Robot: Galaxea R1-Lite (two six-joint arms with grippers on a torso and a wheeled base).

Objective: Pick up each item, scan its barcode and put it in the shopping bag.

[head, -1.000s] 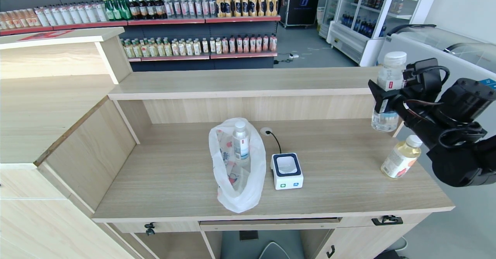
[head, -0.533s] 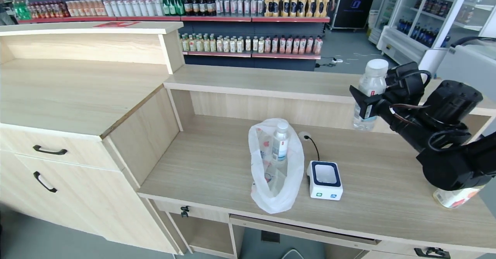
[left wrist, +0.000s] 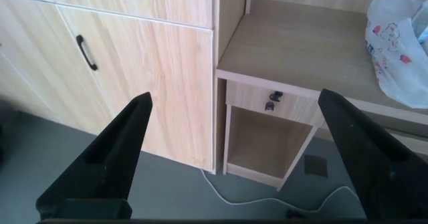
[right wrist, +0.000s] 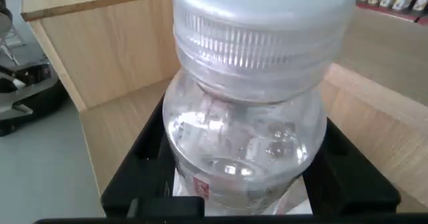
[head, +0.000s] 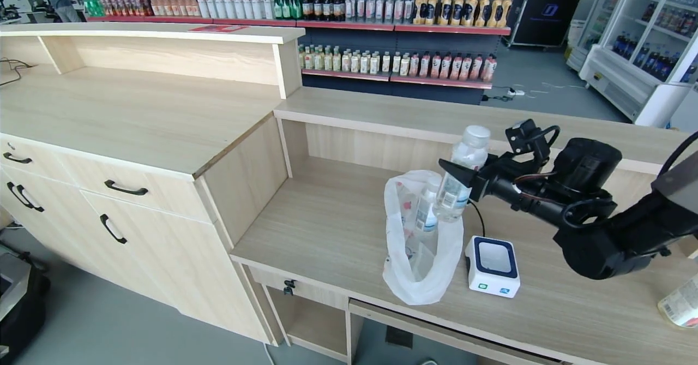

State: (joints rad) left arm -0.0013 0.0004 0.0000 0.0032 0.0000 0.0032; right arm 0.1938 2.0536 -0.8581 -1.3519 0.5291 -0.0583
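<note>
Head view: the right gripper [head: 463, 182] grips a clear plastic bottle with white cap [head: 468, 149] above the far rim of the white plastic shopping bag [head: 397, 234], just left of the white scanner box [head: 492, 265].
Left wrist view: the left gripper [left wrist: 234, 100] is spread wide, off the wooden counter [left wrist: 301, 50]'s near-left edge.
Right wrist view: black fingers [right wrist: 134, 187] clamp the bottle's sides.

A shop: shelves [head: 349, 28] of bottled drinks, glass-door fridges [head: 649, 37] behind, and a wooden checkout counter [head: 338, 228] with a scanner [head: 492, 267].

Pale wood desk [head: 338, 228] right before me, black-handled drawers [head: 136, 201] off to my left, grey floor [head: 109, 327] below. Behind, red-edged drink shelves [head: 349, 27]; glass-door fridges [head: 654, 27] far right.
</note>
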